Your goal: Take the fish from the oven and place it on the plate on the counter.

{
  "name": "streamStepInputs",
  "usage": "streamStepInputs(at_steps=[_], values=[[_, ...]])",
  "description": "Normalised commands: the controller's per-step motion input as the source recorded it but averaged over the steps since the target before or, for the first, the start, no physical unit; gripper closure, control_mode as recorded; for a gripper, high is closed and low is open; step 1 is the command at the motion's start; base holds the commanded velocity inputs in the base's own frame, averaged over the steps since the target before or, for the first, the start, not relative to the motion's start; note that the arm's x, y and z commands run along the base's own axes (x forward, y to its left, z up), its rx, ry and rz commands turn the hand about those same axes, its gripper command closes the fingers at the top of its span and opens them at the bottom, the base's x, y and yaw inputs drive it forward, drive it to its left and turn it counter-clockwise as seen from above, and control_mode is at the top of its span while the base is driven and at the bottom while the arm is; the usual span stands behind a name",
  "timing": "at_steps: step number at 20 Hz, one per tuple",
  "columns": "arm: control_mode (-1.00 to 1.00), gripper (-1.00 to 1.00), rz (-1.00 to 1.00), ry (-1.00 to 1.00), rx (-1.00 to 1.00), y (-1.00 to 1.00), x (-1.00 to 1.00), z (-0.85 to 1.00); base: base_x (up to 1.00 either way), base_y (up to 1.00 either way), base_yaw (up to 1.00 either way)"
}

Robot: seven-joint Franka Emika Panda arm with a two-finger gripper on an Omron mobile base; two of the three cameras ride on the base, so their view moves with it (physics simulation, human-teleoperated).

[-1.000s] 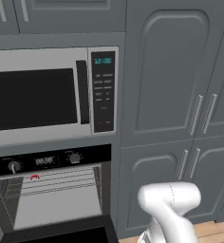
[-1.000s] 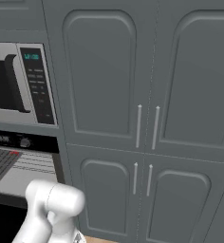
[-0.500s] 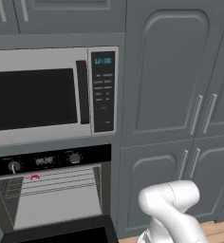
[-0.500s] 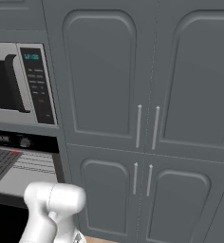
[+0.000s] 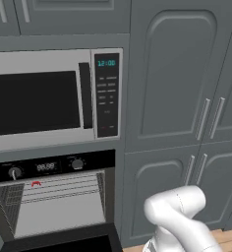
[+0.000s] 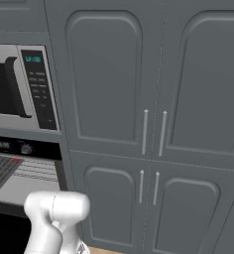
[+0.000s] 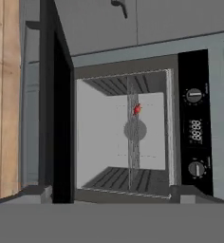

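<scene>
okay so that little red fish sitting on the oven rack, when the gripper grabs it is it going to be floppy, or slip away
The fish looks tiny against the oven cavity, so it is probably light and easily nudged. It rests on thin rack wires, so a push might skid it or tilt it between them. Its shape looks compact and solid, likely stiff, though it is too small to be sure.

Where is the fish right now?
The fish lies on a wire rack inside the open oven, lower left in the left base view, below the microwave.
</scene>
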Motion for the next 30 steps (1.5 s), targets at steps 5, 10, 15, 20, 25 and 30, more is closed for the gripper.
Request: streamStepInputs(at_steps=[5, 10, 15, 20, 25, 30], values=[[-1.0, -1.0, 0.0, -0.03, 0.01, -0.09, 0.21, 0.68, 0.0, 0.0, 0.0], [-1.0, -1.0, 0.0, 0.05, 0.0, -0.05, 1.0, 0.02, 0.0, 0.0, 0.0], [-1.0, -1.0, -0.01, 0.01, 0.0, 0.0, 1.0, 0.0, 0.0, 0.0, 0.0], [-1.0, -1.0, -0.02, 0.0, 0.0, 0.0, 1.0, 0.0, 0.0, 0.0, 0.0], [-1.0, -1.0, -0.05, 0.0, 0.0, -0.05, 1.0, 0.0, 0.0, 0.0, 0.0], [-1.0, -1.0, -0.07, 0.0, 0.0, -0.07, 1.0, 0.0, 0.0, 0.0, 0.0]])
